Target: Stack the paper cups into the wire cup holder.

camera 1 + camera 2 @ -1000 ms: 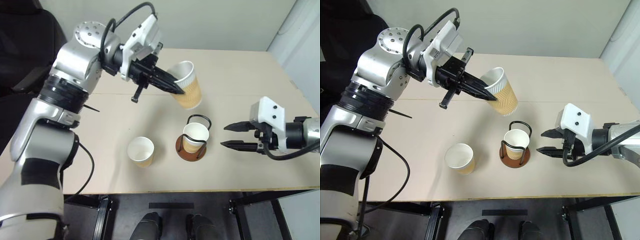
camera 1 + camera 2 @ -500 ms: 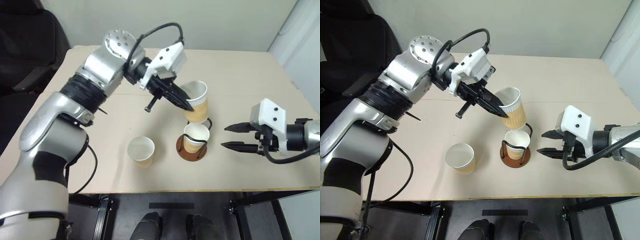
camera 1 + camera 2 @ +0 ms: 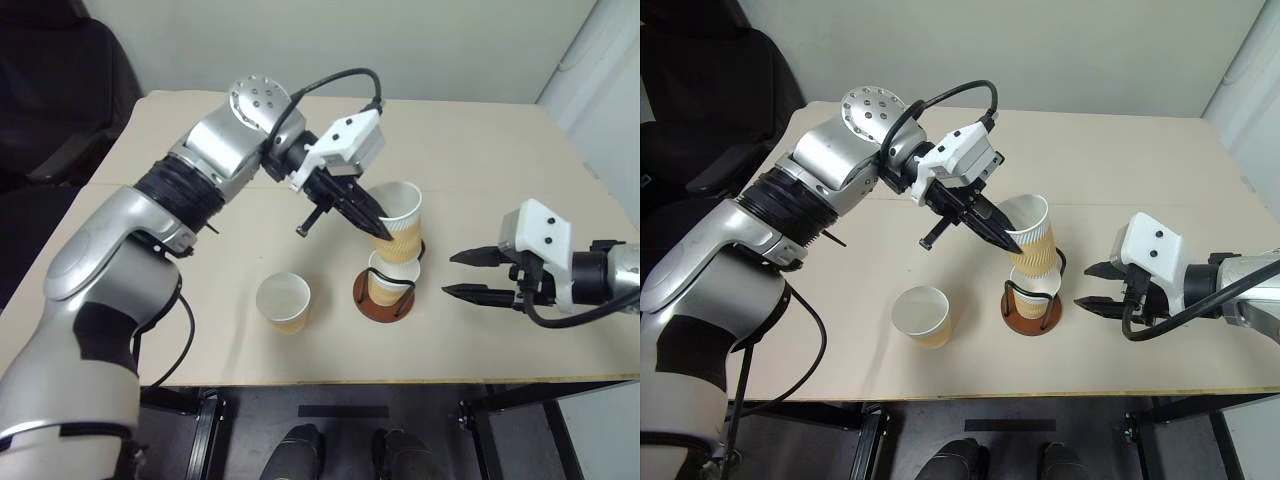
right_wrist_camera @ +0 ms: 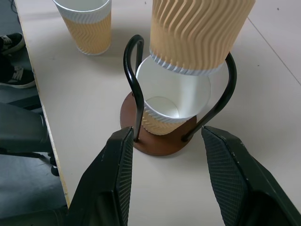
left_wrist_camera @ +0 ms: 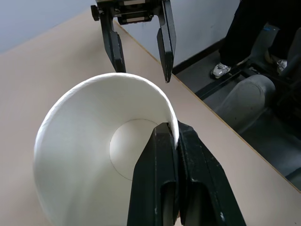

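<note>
The left hand [image 3: 1008, 243] is pinching the rim of a paper cup [image 3: 1031, 236], one finger inside the wall and one outside, and is holding that cup upright directly above the wire cup holder [image 3: 1031, 308]. The carried cup's bottom is sitting right at the mouth of the cup already seated in the holder [image 4: 170, 101]; in the right wrist view its ribbed base is overlapping the seated cup's rim, but whether it is touching or just above is hard to tell. It is not yet nested down between the black wire loops.

The right hand [image 3: 469, 273] is waiting just beside the holder on the desk [image 3: 480, 150], its fingers parted to a middling gap and holding nothing.

As for progress: one cup is standing inside the holder on the reddish-brown base, a second is being lined up over it, and a third paper cup [image 3: 283, 302] is standing upright on the desk near the front edge, on the robot's left of the holder, untouched. By my reading the task is roughly a third done, with the second cup about to be lowered and released and the last cup remaining to be fetched.
</note>
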